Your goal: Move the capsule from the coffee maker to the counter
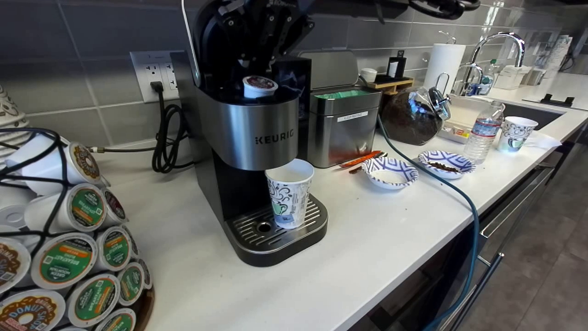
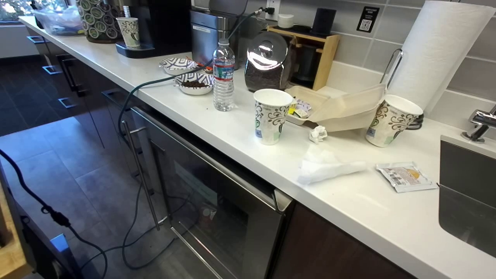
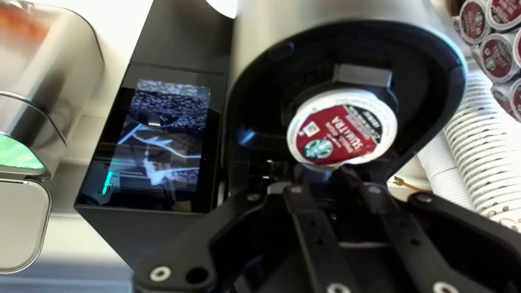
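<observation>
White pods point(image 1: 87, 207) crowd the left edge in an exterior view; right of centre, a cable point(image 1: 476, 235) crosses the desk point(image 1: 367, 230) past a bowl point(image 1: 464, 166) of dark bits point(image 1: 442, 167). The capsule point(image 3: 344, 132) is atop the coffee maker point(image 1: 250, 124) at the gripper point(image 3: 326, 175); whether gripped, I cannot tell.

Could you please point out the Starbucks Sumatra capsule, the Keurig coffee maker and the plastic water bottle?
Starbucks Sumatra capsule point(image 3: 342, 129), in the wrist view: on its printed lid.
Keurig coffee maker point(image 1: 249, 148), in an exterior view: on its metal front.
Plastic water bottle point(image 2: 224, 73), in an exterior view: on its label.
</observation>
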Available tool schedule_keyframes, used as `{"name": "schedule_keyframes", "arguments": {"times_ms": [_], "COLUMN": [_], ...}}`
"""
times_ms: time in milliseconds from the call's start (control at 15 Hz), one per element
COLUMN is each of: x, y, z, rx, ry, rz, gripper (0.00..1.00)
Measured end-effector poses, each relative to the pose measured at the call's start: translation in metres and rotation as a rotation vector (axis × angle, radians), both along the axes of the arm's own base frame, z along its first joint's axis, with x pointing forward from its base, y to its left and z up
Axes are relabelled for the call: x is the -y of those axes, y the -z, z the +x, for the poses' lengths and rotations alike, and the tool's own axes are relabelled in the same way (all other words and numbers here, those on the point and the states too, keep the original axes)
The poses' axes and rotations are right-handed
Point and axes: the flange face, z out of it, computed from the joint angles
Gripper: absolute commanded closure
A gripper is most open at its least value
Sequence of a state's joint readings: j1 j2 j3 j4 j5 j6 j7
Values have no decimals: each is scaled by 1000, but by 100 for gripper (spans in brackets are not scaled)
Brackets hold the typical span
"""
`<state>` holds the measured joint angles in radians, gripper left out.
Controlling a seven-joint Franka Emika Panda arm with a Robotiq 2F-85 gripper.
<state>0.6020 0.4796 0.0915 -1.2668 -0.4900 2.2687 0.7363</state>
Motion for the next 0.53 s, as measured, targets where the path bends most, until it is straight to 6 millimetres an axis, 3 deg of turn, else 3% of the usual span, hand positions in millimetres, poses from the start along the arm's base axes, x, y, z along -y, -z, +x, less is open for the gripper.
{"name": "schedule_keyframes", "arguments": {"times_ms": [400, 467, 533], "x": [-3, -3, -3], "y": [-8, -9, -9], "z": [-3, -3, -3], "rx": [17, 17, 16], "ry": [7, 8, 9], "rz": [11, 11, 11], "gripper": [100, 75, 74]}}
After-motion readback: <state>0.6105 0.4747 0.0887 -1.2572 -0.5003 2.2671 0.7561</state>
